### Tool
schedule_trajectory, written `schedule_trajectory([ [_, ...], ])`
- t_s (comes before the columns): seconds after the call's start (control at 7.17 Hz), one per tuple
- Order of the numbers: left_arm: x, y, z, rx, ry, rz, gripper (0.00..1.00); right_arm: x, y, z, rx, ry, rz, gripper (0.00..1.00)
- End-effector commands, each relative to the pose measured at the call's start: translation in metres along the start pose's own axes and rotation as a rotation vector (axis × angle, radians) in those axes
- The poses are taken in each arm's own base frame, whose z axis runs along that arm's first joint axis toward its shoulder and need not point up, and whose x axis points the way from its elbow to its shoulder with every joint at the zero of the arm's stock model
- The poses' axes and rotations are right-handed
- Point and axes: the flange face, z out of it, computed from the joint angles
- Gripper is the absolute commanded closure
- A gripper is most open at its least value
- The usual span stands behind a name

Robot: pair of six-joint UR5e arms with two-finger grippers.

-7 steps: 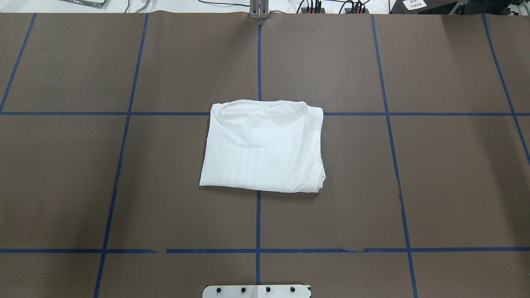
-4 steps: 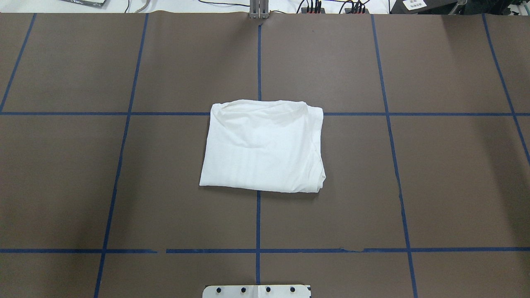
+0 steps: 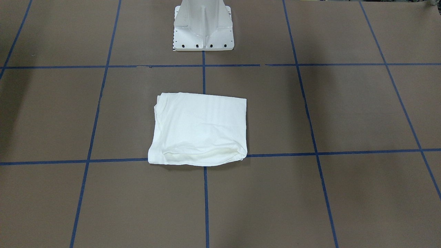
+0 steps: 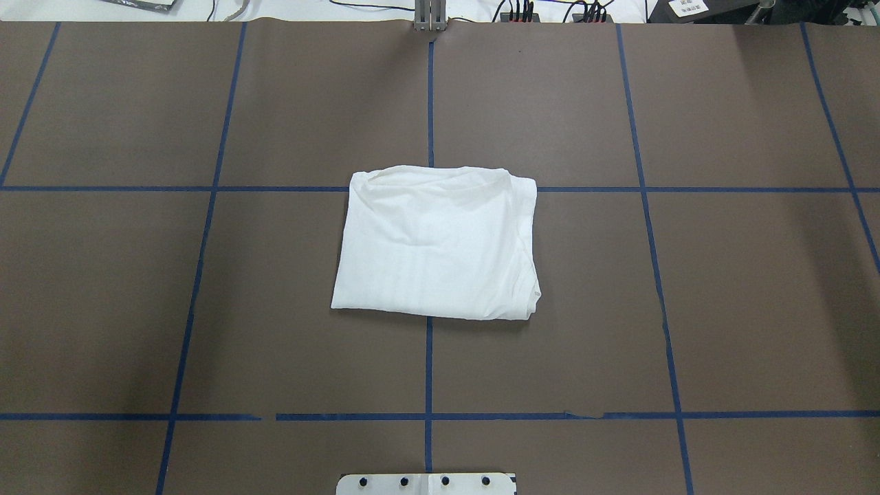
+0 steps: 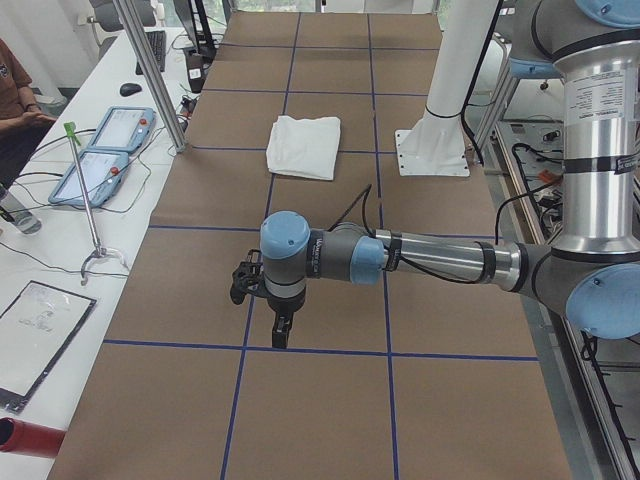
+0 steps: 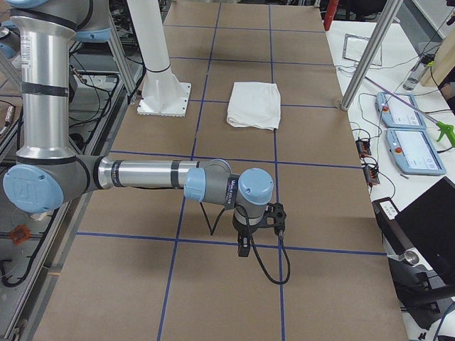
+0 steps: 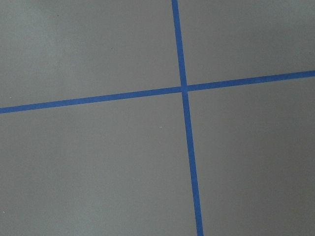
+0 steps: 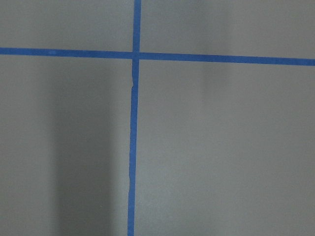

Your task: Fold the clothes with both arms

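The clothes, one white shirt (image 4: 436, 244), lie folded into a flat rectangle at the middle of the brown table (image 4: 756, 289); they also show in the front view as the shirt (image 3: 200, 129) and in both side views as the shirt (image 5: 305, 146) (image 6: 254, 104). My left arm hangs well above the table's left end, its gripper (image 5: 281, 335) pointing down, far from the shirt. My right gripper (image 6: 244, 247) hangs the same way over the right end. I cannot tell whether either is open or shut. Both wrist views show only bare table with blue tape lines.
The white pedestal base (image 3: 203, 27) stands at the robot's side of the table. Beyond the far edge are two teach pendants (image 5: 105, 150), cables, metal posts (image 5: 150, 70) and a seated person (image 5: 15, 110). A black laptop (image 6: 426, 220) sits off the table's right corner.
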Motion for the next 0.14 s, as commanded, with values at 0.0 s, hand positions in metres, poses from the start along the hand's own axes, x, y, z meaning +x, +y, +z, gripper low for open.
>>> schedule_trajectory([
  [0.0, -0.0046, 0.0051, 0.0046, -0.012, 0.0, -0.012, 0.0, -0.0038, -0.0022, -0.0043, 0.009, 0.0, -0.007, 0.0],
])
